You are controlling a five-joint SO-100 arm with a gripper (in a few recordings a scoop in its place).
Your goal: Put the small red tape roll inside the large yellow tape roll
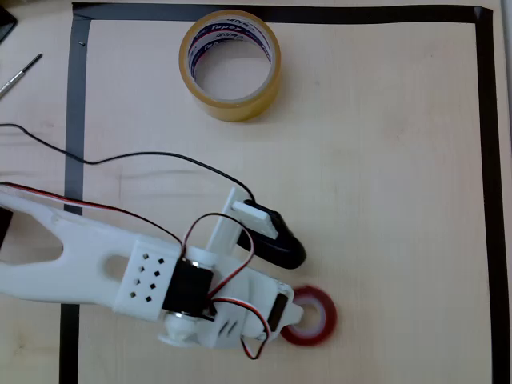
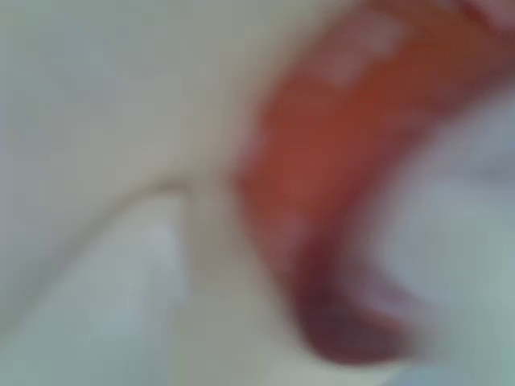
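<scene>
Beside white claw (image 1: 290, 314): glossy small red tape roll (image 1: 316, 318), flat.

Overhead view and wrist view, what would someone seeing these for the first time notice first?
The white arm reaching in from the left of the overhead view, its gripper right at the small red tape roll near the bottom edge; whether the jaws grip it cannot be told. The large yellow tape roll sits apart at the top of the black-taped wooden table. In the wrist view the red roll looms as a close blur.
</scene>
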